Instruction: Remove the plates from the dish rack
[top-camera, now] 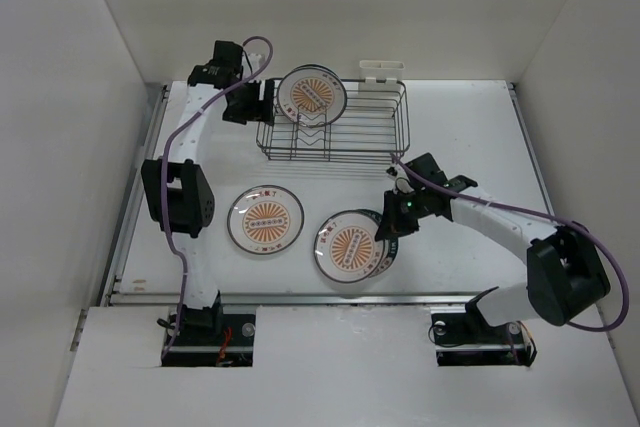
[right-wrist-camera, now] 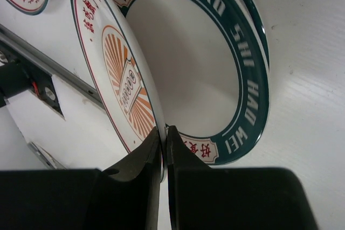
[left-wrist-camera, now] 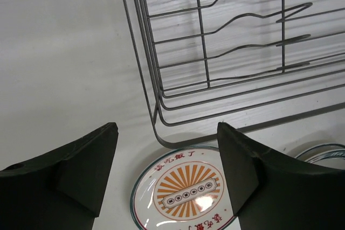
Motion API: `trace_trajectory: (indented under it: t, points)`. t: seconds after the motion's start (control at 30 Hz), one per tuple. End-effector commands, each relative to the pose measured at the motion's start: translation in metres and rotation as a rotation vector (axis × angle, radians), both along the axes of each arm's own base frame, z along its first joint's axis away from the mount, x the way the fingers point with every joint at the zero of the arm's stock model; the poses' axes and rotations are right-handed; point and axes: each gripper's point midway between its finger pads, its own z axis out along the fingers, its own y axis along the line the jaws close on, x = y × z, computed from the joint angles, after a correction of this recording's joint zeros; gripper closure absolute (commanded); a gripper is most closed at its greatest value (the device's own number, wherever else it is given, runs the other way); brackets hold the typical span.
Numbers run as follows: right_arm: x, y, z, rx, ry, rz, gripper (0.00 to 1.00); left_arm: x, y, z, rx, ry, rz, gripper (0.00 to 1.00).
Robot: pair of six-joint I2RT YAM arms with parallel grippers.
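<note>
The dark wire dish rack (top-camera: 340, 127) stands at the back of the table and holds a sunburst plate (top-camera: 312, 93) and another plate behind it upright at its left end. My left gripper (top-camera: 262, 99) is open just left of the rack; in the left wrist view its open fingers (left-wrist-camera: 86, 160) frame the rack's corner (left-wrist-camera: 156, 117) and a flat sunburst plate (left-wrist-camera: 186, 192). That plate (top-camera: 265, 218) lies flat on the table. My right gripper (top-camera: 385, 230) is shut on the rim of a sunburst plate (right-wrist-camera: 116, 79), held tilted over the teal-banded plate (right-wrist-camera: 237, 68). Both also show in the top view (top-camera: 350, 245).
A small white plastic holder (top-camera: 381, 69) sits on the rack's back edge. White walls enclose the table on the left, right and back. A metal rail (top-camera: 300, 297) runs along the table's near edge.
</note>
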Motion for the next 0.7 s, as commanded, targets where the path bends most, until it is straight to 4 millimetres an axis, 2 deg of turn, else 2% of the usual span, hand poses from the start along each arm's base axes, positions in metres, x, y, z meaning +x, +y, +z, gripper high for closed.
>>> trace_trajectory:
  t: [0.0, 0.1, 0.17, 0.33, 0.43, 0.5, 0.67]
  points:
    - [0.016, -0.006, -0.003, -0.052, -0.066, -0.054, 1.0, 0.002, -0.008, 0.05, 0.033, -0.127, -0.064, 0.28]
    - [0.016, -0.002, 0.002, -0.02, -0.058, -0.047, 1.0, 0.007, -0.016, 0.063, 0.046, -0.174, -0.095, 0.27]
    - [0.019, 0.007, 0.02, 0.04, -0.086, -0.026, 1.0, 0.008, -0.019, 0.068, 0.056, -0.192, -0.106, 0.25]
    - [0.015, 0.0, 0.052, 0.059, -0.138, -0.04, 1.0, 0.009, -0.019, 0.074, 0.053, -0.21, -0.105, 0.24]
    - [0.011, -0.011, 0.06, 0.026, -0.151, -0.07, 1.0, 0.009, -0.021, 0.074, 0.046, -0.209, -0.111, 0.24]
    - [0.013, -0.017, 0.063, 0.018, -0.165, -0.088, 1.0, 0.008, -0.021, 0.07, 0.048, -0.199, -0.111, 0.24]
    - [0.001, -0.026, 0.042, -0.003, -0.112, -0.101, 1.0, 0.006, -0.026, 0.07, 0.039, -0.198, -0.126, 0.24]
